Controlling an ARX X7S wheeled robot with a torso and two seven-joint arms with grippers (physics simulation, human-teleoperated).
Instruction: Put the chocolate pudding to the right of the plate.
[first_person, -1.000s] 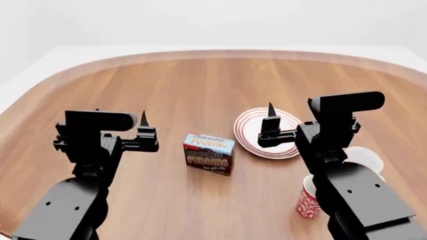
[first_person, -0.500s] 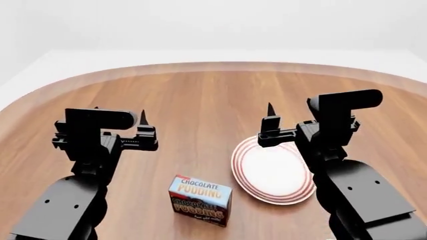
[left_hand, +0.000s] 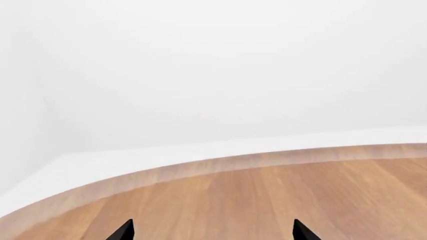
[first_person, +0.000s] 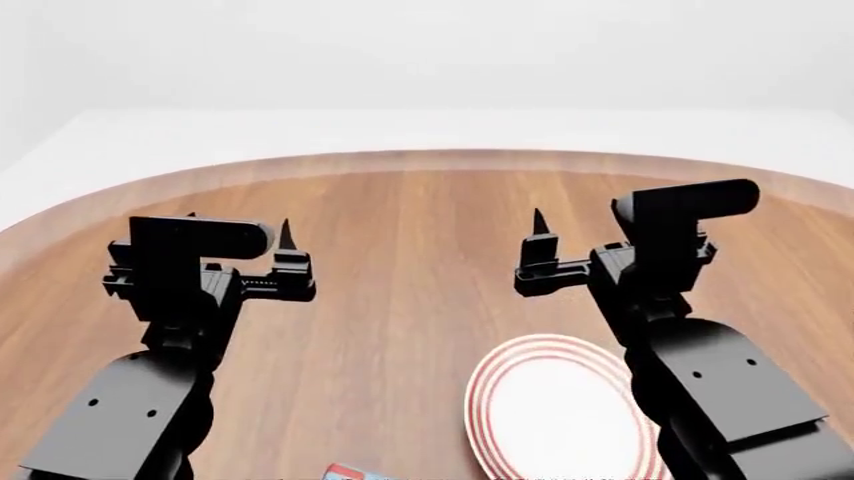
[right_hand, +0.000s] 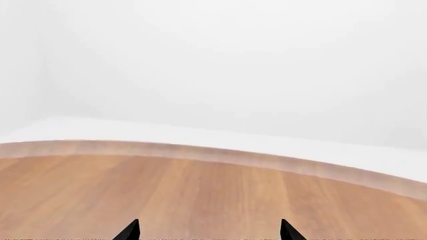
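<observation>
1. Nothing of the task is judged done: the pudding (first_person: 350, 472) is not held, and it is seen only as a sliver at the bottom edge of the head view, on the table (first_person: 400, 260) toward its near edge.
2. The plate (first_person: 554, 415) is set on the table toward the near edge too, partly hidden behind the right arm; the pudding is placed to the plate's left, apart from it (so on the wrong side for the task).
3. Left to be done, as a judgement: the pudding is to be reached, gripped, carried across or around the plate and set down on the plate's right.
4. The left gripper (first_person: 284, 262) is held above the table toward its left edge, empty; in the left wrist view two fingertips (left_hand: 123, 231) are shown wide apart with only bare wood between them.
5. The right gripper (first_person: 538, 250) is held above the table, beyond the plate, likewise empty; its fingertips (right_hand: 130, 231) are shown spread apart in the right wrist view.
6. The pudding is found well apart from both sets of fingers, nearer the robot than either gripper, and it is caught by neither wrist camera (only wood, table rim and white background are shown there).
</observation>
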